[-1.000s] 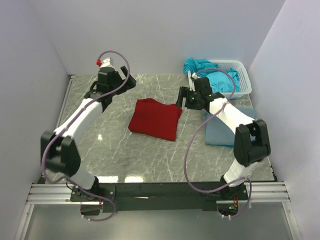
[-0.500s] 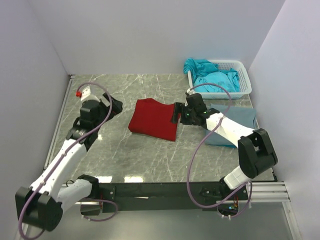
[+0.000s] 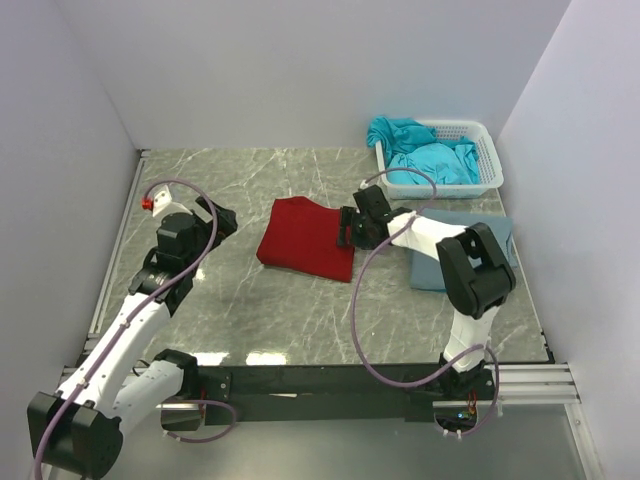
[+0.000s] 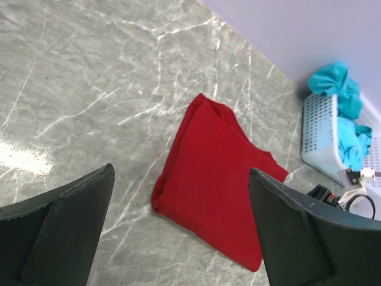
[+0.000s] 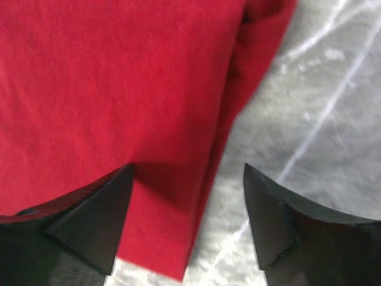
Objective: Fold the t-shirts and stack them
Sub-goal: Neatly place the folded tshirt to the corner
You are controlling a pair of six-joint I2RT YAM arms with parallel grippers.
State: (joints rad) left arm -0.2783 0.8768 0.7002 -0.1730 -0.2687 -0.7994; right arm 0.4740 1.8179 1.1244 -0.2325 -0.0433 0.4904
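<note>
The dark red t-shirt lies folded into a rough rectangle near the middle of the bench, its long side running from far-left to near-right in the top view. In the left wrist view its far end shows doubled layers of cloth.

The right gripper sits at the shirt's right edge. Its jaws are spread wide and hold nothing, with one finger over the red cloth and the other over bare marble. I cannot tell whether either finger touches what is under it.

Just to the right, partly under the right arm, the grey-blue t-shirt lies flat on the bench. Beyond it, at the far right corner, the turquoise t-shirts are heaped in a white lattice basket, and one spills over its left rim.

The left gripper hangs over the bench well to the left of the red shirt. Its jaws are also parted and empty.
</note>
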